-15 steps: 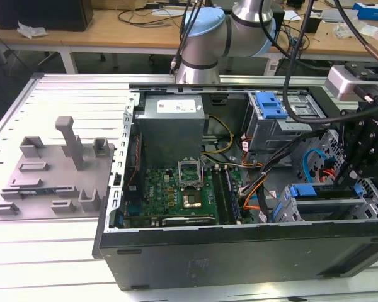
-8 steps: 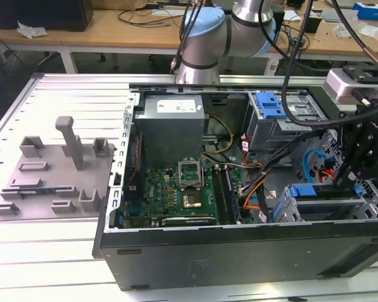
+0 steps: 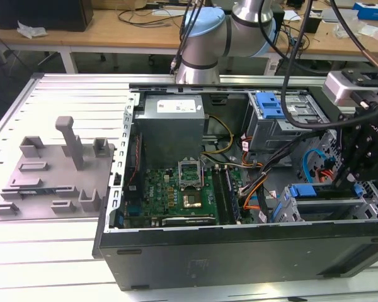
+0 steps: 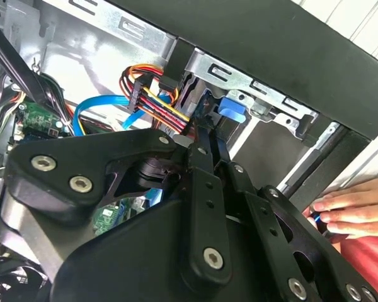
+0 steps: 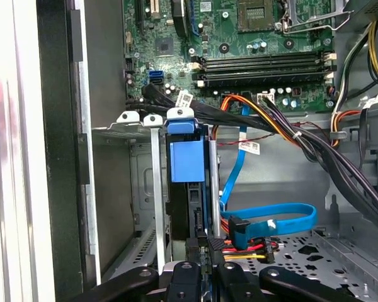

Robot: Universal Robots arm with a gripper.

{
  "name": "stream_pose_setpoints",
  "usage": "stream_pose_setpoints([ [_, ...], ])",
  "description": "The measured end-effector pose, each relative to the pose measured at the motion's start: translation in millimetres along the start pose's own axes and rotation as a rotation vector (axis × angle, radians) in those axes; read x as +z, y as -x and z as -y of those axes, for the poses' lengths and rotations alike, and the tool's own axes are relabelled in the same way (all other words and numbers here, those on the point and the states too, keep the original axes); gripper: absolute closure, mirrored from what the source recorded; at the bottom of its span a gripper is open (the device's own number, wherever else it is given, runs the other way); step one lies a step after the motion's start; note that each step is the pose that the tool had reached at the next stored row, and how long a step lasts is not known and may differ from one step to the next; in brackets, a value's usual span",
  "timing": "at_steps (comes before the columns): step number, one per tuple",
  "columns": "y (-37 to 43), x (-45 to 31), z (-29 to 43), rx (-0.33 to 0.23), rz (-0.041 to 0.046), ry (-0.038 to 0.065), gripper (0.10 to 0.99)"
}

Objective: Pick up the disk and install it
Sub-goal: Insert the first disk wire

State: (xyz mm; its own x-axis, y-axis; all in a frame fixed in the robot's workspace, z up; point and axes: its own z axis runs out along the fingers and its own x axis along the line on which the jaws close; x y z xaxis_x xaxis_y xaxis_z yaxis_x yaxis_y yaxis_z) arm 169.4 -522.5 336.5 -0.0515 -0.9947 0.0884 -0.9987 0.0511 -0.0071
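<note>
The disk point(image 5: 186, 160) stands on edge in the metal drive bay slot at the case's front corner, its blue carrier end facing the motherboard. In the exterior view the disk point(image 3: 318, 192) lies low in the bay at that view's right, with my gripper point(image 3: 341, 182) reaching down onto it. In both wrist views the black fingers sit close together along the disk's thin edge: gripper point(image 5: 206, 244), gripper point(image 4: 208, 141), with the blue carrier tip point(image 4: 232, 110) just beyond. The gripper looks shut on the disk.
A person's hand point(image 4: 349, 211) is at the table's edge, off the case. A blue data cable point(image 5: 271, 217) and coloured power wires point(image 5: 252, 248) lie beside the slot. The motherboard point(image 3: 176, 189), grey power supply point(image 3: 173, 123) and a blue-latched upper bay point(image 3: 271, 104) share the case. A grey fixture plate point(image 3: 57, 170) sits outside.
</note>
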Motion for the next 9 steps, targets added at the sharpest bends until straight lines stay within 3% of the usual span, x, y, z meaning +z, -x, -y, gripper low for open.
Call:
stream_pose_setpoints([
  [7, 0.1, 3.0, -0.1, 0.000, 0.0035, 0.001, 0.910],
  [9, -0.4, -1.4, 0.0, 0.000, 0.0002, 0.000, 0.910],
])
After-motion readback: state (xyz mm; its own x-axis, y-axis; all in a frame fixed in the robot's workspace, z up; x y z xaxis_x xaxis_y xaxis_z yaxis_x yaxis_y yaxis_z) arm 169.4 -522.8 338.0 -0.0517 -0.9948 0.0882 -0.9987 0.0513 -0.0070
